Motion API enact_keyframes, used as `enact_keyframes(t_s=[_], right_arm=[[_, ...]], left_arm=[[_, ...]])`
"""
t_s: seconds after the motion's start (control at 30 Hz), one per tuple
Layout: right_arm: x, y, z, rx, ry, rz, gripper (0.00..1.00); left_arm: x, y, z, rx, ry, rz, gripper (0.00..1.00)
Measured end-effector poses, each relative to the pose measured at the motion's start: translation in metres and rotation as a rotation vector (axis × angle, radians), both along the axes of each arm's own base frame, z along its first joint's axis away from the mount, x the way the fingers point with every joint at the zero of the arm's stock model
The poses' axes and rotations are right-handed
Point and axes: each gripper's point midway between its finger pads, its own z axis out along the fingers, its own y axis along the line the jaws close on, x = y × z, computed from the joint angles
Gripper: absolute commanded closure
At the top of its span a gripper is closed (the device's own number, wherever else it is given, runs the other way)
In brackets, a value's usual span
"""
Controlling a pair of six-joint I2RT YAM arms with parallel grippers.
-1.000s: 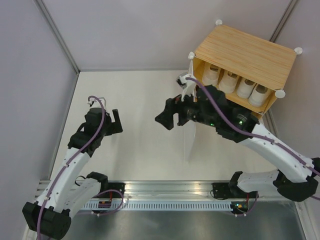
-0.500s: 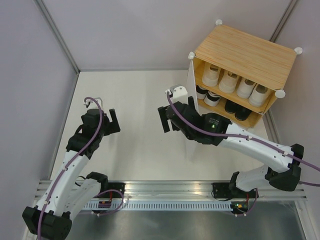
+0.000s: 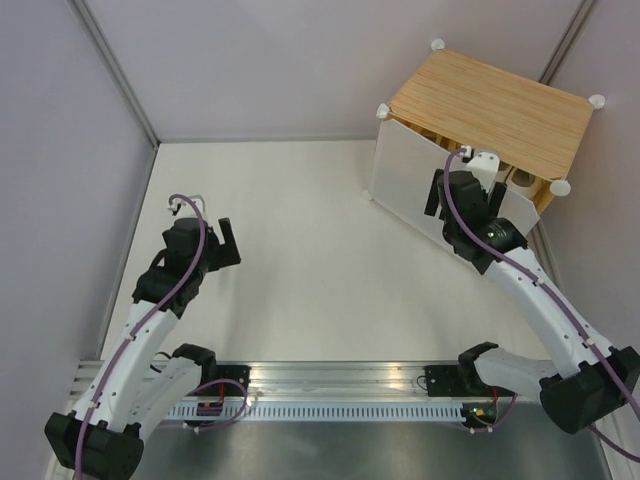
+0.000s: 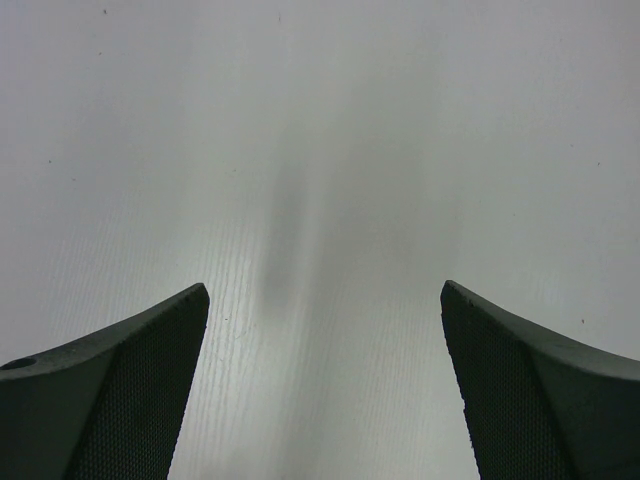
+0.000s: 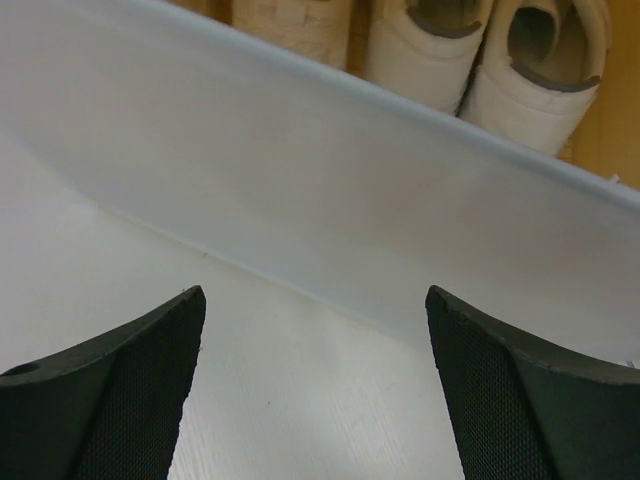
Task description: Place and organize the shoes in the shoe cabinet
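Gripper check, near to far. At the left gripper (image 3: pixel 222 245): spread wide, holding nothing, touching nothing, hanging over the bare table (image 3: pixel 300 250), well apart from every task item. Confirmed in the left wrist view: both fingers (image 4: pixel 120 380) far apart, with only table surface between.

At the right gripper (image 3: pixel 452 192): likewise spread wide and empty, placed at the white door panel (image 3: pixel 405 185) of the shoe cabinet (image 3: pixel 490 100). Cannot tell from either view whether touching the panel or just in front of it. Between the fingers in the right wrist view: only table and the lower edge of the panel.

Door panel: swung most of the way across the cabinet front, not seen flush. Judged thin, light, probably flexible and smooth-faced, hence slippery to pinch. Appears hinged at the left front corner. To finish closing, press with the flat of a finger near the free right edge. Avoid squeezing mid-panel and avoid hard pushes likely to bow it.

Farther back, behind the top edge of the panel: cream shoes (image 5: pixel 430 40) standing side by side on the inner shelf, openings up. No shoes seen on the table.

Shoes judged light, with soft uppers and stiffer soles. If straightening is needed, take hold across the heel collar or the side wall, never by the laces. Expect the upper to yield under the fingers, so close gently.
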Motion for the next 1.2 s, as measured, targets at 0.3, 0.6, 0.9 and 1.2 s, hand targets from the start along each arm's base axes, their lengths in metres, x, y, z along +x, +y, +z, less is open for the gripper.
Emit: enact_keyframes(t_s=[0.3,0.6,0.9,1.2], right_arm=[[0.035,-0.058,-0.024,0.073,-0.039,-0.153,0.04],[0.041,-0.087,-0.003,0.089,-0.164,-0.245,0.02],[0.048,-0.11,0.006,0.144,-0.24,-0.24,0.02],[0.043,-0.104,0.01,0.157,-0.226,-0.158,0.02]], left_arm=[[-0.001,0.0,0.0,0.0,-0.003,0.0,0.0],[-0.002,0.001,0.004,-0.005,-0.02,0.0,0.0],[-0.004,0.002,0.013,-0.014,-0.055,0.001,0.0],[-0.007,0.003,0.013,-0.013,-0.066,0.006,0.0]])
